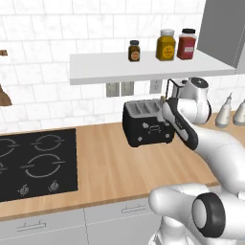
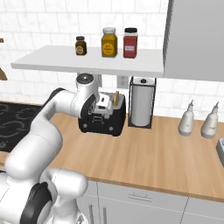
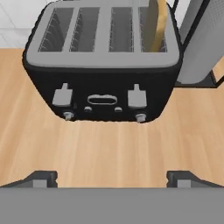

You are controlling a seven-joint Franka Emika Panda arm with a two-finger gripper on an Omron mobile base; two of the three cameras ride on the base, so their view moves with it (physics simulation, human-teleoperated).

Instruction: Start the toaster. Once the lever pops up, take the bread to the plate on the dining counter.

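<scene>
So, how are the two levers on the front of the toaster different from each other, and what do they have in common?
On the toaster, the left lever sits under the empty slots, while the right lever sits under the slot that holds the bread. The left lever looks slightly tilted; the right lever stands straighter. Both are light grey tabs at nearly the same height, each with a small round knob below it.

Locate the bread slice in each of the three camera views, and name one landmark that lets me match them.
Left base view: the bread is a sliver at the toaster's right end, against the arm.
Right base view: it stands up from the toaster's right end, beside the paper towel roll.
Hand view: top right, upright in the rightmost slot.
Shared landmark: the black toaster, in all three.
</scene>
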